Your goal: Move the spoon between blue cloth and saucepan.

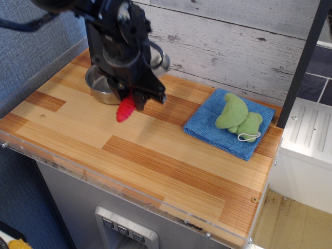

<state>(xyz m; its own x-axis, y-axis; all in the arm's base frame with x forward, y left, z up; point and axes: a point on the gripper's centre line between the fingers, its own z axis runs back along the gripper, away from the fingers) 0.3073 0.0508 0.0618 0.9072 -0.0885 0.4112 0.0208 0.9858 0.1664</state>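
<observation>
My gripper [136,99] is shut on the spoon [124,111] and holds it above the wooden counter. The ribbed red handle shows, hanging down and to the left from the fingers; the metal bowl shows behind and to the right of the gripper. The saucepan [100,85] sits at the back left, mostly covered by my arm, just behind and left of the gripper. The blue cloth [212,126] lies at the right with a green plush toy [237,117] on it. The gripper hangs over the counter between pan and cloth, closer to the pan.
A whitewashed plank wall [228,41] runs along the back. A dark post [303,62] stands at the right behind the cloth. The counter's front edge [129,192] has a clear plastic lip.
</observation>
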